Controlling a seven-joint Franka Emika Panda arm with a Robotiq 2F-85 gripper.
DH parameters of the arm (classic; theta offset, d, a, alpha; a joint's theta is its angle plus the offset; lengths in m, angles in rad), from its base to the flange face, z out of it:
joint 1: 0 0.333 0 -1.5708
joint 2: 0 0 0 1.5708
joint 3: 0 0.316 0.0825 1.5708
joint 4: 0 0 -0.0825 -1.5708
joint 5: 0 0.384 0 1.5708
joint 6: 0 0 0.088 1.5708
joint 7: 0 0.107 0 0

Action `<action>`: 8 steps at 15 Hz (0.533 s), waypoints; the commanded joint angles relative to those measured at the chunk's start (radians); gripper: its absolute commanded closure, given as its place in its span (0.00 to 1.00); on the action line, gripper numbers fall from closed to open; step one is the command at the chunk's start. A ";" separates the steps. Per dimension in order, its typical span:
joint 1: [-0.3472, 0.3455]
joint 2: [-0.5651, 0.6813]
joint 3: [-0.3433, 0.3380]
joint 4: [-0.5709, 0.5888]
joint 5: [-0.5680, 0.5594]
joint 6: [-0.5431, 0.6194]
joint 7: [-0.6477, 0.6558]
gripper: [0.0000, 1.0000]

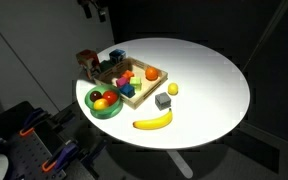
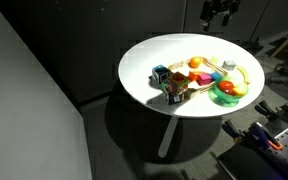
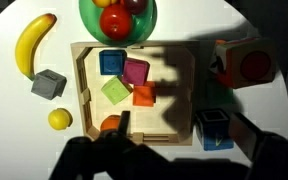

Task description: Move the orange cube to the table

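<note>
Both exterior views overlook the table (image 1: 209,85) (image 2: 149,60) from afar; wrist view looks straight down, close.

The small, flat-faced orange cube (image 3: 144,96) lies inside the wooden tray (image 3: 81,90) on the round white table (image 1: 209,80).

One each of banana (image 3: 34,42), orange cube (image 3: 144,96), grey cube (image 3: 48,84), bowl (image 3: 86,18), tray (image 3: 79,90).
</note>
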 commanded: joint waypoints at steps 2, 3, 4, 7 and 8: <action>0.008 0.020 -0.018 0.023 0.000 -0.017 -0.015 0.00; 0.008 0.025 -0.020 0.032 0.000 -0.026 -0.019 0.00; 0.008 0.027 -0.021 0.037 0.000 -0.030 -0.020 0.00; 0.008 0.027 -0.021 0.042 0.000 -0.035 -0.021 0.00; 0.009 0.027 -0.021 0.042 0.000 -0.035 -0.021 0.00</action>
